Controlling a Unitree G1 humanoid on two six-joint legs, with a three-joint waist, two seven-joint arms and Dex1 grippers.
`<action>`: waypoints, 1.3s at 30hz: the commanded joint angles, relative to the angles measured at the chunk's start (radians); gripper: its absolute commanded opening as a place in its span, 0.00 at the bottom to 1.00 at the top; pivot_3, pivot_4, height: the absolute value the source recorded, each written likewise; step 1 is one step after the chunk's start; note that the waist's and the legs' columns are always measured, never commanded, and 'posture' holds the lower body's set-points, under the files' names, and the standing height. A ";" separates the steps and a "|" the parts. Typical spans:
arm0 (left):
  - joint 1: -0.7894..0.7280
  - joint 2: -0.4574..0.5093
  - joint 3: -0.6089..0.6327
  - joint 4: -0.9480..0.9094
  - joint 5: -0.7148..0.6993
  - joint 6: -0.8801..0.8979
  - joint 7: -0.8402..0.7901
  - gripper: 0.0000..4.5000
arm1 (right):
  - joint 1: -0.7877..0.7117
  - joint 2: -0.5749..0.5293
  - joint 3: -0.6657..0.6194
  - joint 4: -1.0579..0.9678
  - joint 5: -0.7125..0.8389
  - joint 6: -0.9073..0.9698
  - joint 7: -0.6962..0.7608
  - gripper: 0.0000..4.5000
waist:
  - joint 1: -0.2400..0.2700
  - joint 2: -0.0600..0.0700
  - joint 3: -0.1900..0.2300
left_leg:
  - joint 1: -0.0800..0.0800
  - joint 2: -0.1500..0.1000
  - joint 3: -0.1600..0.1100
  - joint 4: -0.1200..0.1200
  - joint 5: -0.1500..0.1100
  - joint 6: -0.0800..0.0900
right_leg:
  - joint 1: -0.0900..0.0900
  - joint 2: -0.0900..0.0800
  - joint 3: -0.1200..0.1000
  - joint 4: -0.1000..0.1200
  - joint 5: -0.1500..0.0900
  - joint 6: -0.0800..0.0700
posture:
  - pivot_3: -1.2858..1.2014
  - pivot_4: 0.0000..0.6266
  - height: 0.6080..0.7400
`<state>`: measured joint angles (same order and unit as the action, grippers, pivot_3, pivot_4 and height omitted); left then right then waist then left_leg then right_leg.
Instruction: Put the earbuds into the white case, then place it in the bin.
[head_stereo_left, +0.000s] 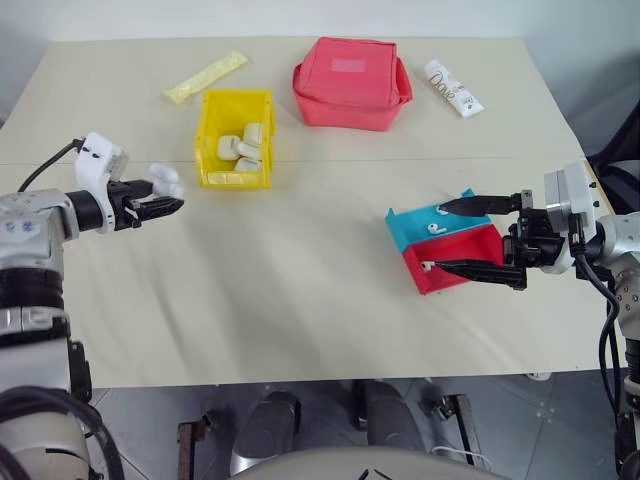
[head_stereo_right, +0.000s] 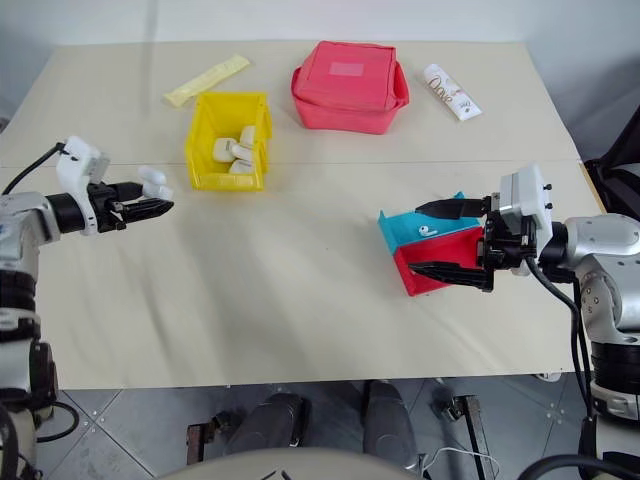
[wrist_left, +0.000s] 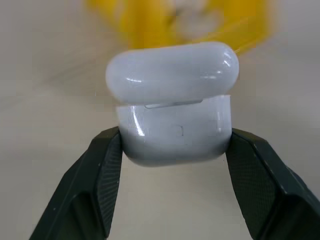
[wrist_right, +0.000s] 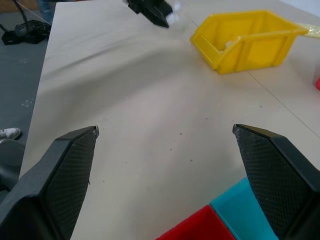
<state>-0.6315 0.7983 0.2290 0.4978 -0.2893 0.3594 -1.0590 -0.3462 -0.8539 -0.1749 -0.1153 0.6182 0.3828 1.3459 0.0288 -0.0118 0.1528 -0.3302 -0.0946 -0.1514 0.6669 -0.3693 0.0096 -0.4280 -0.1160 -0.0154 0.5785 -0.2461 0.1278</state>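
Cream cloth covers the table (head_stereo_left: 300, 290), set against a pale wall, as a two-armed robot works through an earbud-packing job. At its left, the left gripper (head_stereo_left: 168, 198) is clamped on the white case (wrist_left: 175, 135), one black finger pressed to each short side of the lower shell, the lid sitting slightly ajar above. The held case hangs above the cloth, just beside the near left corner of the bin (head_stereo_left: 236, 137), which lies a little farther back and toward the table's centre; several other white cases already rest inside it. Across the table, the right gripper (head_stereo_left: 470, 238) hovers with its fingers spread wide and nothing between them, one finger over the blue tray (head_stereo_left: 412, 232), the other over the red tray (head_stereo_left: 455, 262). Earbuds lie in each tray: two in blue (head_stereo_left: 434, 227) and one in view in red (head_stereo_left: 427, 265). They sit directly under the right gripper and well apart from the case, so the right arm looks much the nearer for picking them up, while case and earbuds must yet be brought together. Farther back lie a red pouch (head_stereo_left: 350, 82), a white tube (head_stereo_left: 452, 87) and a yellow sachet (head_stereo_left: 205, 77).
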 joint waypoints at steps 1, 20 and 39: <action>0.081 -0.094 0.099 -0.208 -0.172 -0.192 -0.120 0.61 | 0.008 -0.023 -0.050 -0.055 0.029 0.026 -0.035 1.00 | 0.003 0.000 0.000 | 0.000 0.000 0.000 0.000 0.000 0.000 | 0.000 0.000 0.000 0.000 0.000 0.000 | 0.52 0.24 1.00; 0.187 -0.478 -0.195 -0.294 -0.140 -0.586 -0.191 0.61 | 0.430 -0.198 -0.334 -0.482 0.004 0.454 -0.383 0.92 | 0.039 0.003 -0.003 | -0.001 0.001 0.005 0.001 0.000 0.002 | 0.001 0.004 -0.002 -0.006 0.005 0.001 | 0.52 0.24 1.00; 0.249 -0.520 -0.286 -0.378 -0.157 -0.571 -0.192 0.61 | 0.600 -0.345 -0.370 -0.542 -0.154 0.449 -0.325 0.73 | 0.050 0.002 -0.003 | 0.001 0.001 0.009 0.001 0.000 0.003 | 0.001 0.005 0.001 -0.011 0.006 0.003 | 0.52 0.24 1.00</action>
<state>-0.3896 0.2759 -0.0516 0.1708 -0.4288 -0.2115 -1.2570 0.2514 -1.1752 -0.5311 -0.6580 0.4925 0.8545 1.0042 0.0790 -0.0096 0.1498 -0.3291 -0.0938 -0.1415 0.6679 -0.3690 0.0131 -0.4272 -0.1109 -0.0138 0.5679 -0.2405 0.1304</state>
